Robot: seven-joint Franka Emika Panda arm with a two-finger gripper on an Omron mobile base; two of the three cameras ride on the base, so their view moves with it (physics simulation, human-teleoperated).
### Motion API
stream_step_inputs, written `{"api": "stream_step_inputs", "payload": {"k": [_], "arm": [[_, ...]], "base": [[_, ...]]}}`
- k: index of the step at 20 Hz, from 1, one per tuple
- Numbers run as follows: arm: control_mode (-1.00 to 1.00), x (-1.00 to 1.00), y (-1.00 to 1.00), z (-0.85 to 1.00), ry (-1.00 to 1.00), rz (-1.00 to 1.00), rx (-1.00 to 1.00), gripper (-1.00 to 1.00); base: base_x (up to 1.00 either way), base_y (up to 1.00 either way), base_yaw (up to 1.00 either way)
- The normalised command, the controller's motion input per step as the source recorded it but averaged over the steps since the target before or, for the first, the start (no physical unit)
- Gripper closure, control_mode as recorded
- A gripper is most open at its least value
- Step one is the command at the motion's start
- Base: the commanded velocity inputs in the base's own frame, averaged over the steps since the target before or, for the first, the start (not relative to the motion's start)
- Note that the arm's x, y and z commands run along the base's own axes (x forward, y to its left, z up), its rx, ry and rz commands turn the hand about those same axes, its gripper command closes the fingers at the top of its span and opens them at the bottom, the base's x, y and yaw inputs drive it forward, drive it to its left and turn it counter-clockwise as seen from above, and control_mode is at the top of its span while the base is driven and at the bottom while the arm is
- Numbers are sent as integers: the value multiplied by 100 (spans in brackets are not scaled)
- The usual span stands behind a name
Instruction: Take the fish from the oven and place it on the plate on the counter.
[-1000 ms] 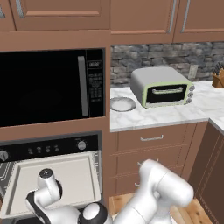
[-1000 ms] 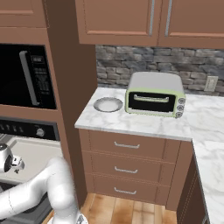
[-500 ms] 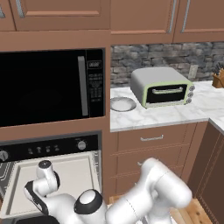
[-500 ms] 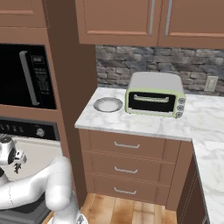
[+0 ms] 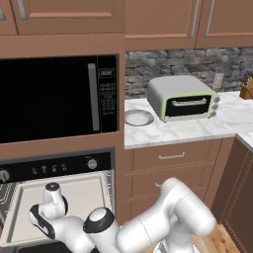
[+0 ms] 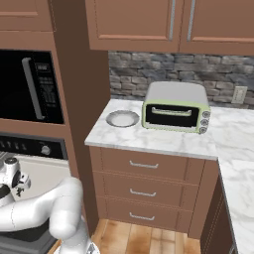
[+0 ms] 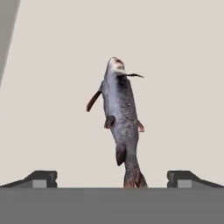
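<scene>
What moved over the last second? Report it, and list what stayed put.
The arm's wrist rose over the oven's pale tray and drew back toward the front, so the open gripper now looks straight down at the fish lying between its fingertips. Nothing was taken hold of or let go. The plate, the toaster oven and the microwave stayed as they were.

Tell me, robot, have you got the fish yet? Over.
End effector open, above the fish. Fish lying loose on the oven tray. Nothing in the way.
</scene>
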Motion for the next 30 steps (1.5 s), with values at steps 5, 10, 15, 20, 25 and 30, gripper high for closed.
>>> {"api": "stream_step_inputs", "payload": {"k": [5,10,15,20,25,30], "arm": [[-100,0,0,-28,-3,0,-2,-100],[-100,0,-4,-8,-5,0,-3,-100],[-100,0,-8,-4,0,0,-8,-100],[-100,0,-30,-24,0,0,-8,-100],[-100,1,-28,-47,0,0,-2,-100],[-100,9,3,-66,0,0,-1,-100]], "base": [[0,0,0],[0,0,0],[0,0,0],[0,0,0],[0,0,0],[0,0,0]]}}
